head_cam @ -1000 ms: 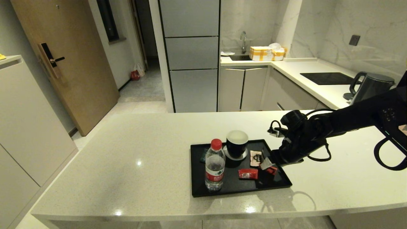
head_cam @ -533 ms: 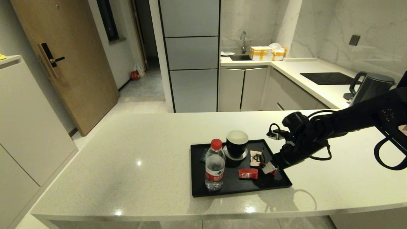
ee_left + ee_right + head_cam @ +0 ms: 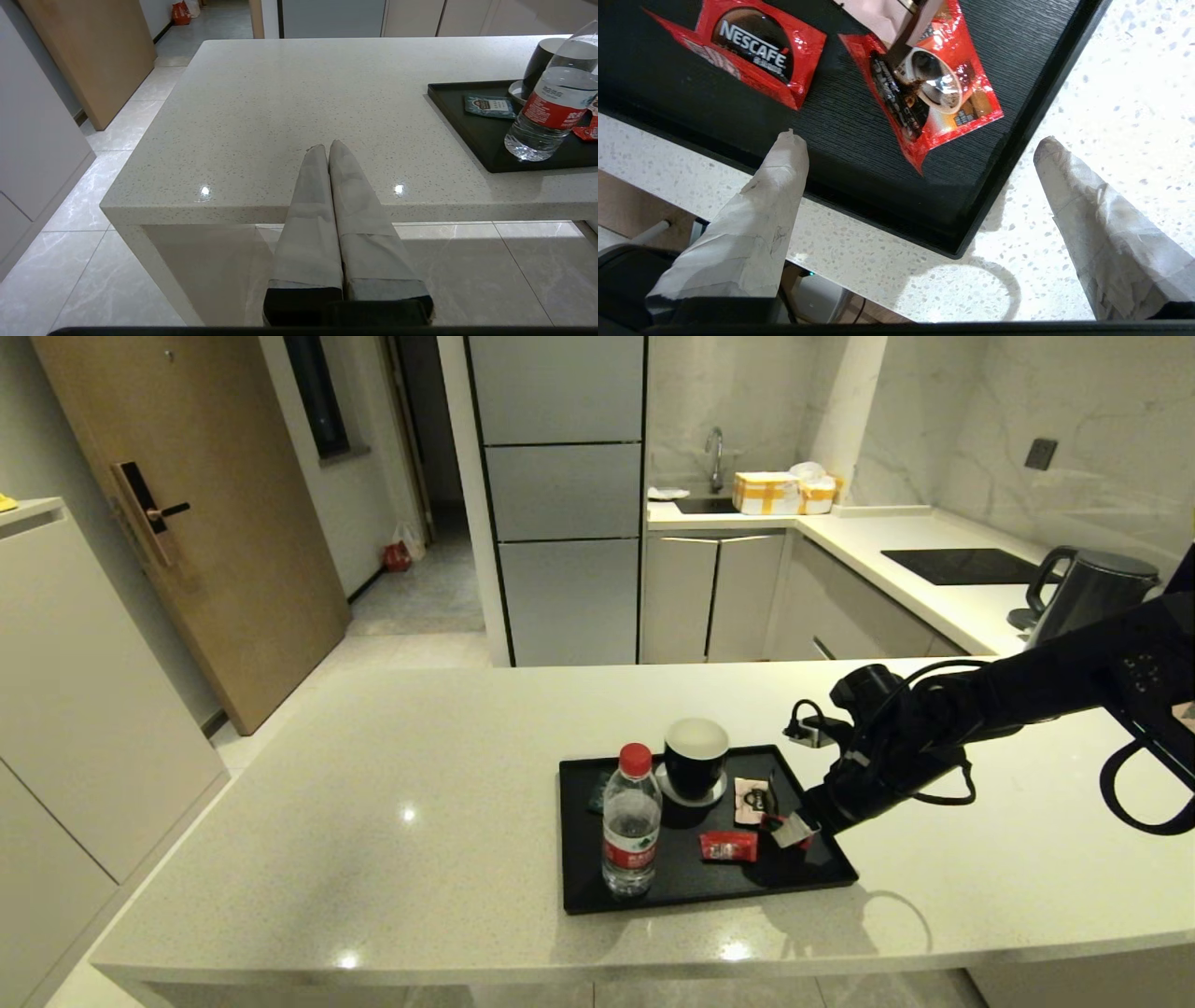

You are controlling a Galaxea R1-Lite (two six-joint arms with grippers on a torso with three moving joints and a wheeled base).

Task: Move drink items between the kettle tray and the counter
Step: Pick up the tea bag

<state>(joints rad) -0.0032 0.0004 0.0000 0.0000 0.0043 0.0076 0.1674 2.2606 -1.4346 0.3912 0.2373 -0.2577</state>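
Two red foil sachets lie on the black kettle tray [image 3: 579,859]. One sachet [image 3: 728,845] [image 3: 752,51] is near the tray's middle. The other sachet [image 3: 929,88] lies by the tray's right rim, partly under a pale pink packet. My right gripper [image 3: 796,831] [image 3: 920,144] hovers open just over this second sachet; one fingertip is above the tray [image 3: 859,140], the other above the counter [image 3: 1111,93]. Nothing is between the fingers. My left gripper [image 3: 327,148] is shut and parked at the counter's [image 3: 280,93] front edge, out of the head view.
On the tray also stand a red-capped water bottle [image 3: 631,821] [image 3: 546,107] and a black cup [image 3: 695,761] on a saucer. A pink packet [image 3: 750,800] and a teal packet [image 3: 489,105] lie there too. A dark kettle [image 3: 1088,588] stands on the far worktop.
My right wrist has shifted only slightly over the tray's right rim. Both red sachets lie where they were. The left arm has not moved.
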